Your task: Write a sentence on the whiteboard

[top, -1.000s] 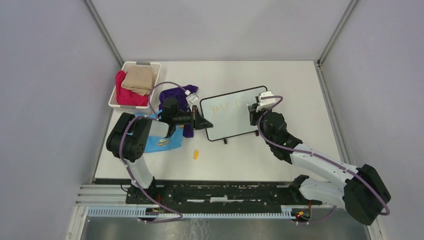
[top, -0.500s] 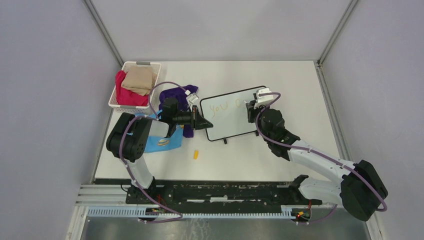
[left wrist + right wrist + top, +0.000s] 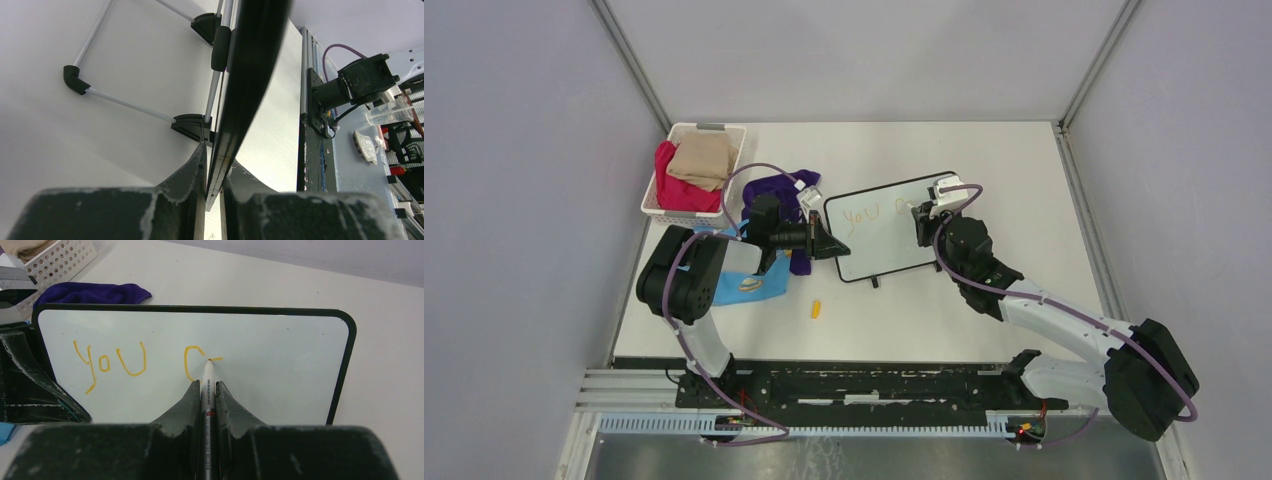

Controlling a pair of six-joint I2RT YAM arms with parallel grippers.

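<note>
Right end effector [image 3: 207, 390] pinches a marker [image 3: 208, 371], tip on the whiteboard [image 3: 280, 360] standing mid desk [image 3: 984, 320]; the sentence [image 3: 112, 361] reads only "you c". Left end effector [image 3: 214, 172] clamps the board's left edge. Next, "can" likely needs finishing, with light pressure.

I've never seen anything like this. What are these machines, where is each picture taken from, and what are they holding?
These are two robot arms, left and right, bolted at the near edge of a table. Each ends in a two-finger pincer. The wide picture looks down from above. The other two come from a small camera on each wrist.

The left pincer clamps the edge of a small whiteboard, steadying it. The right pincer grips a marker, its tip on the board beside orange letters reading "YOU C".

Also on the table are a white basket of clothes, a purple cloth, a blue cloth and a small yellow piece.
</note>
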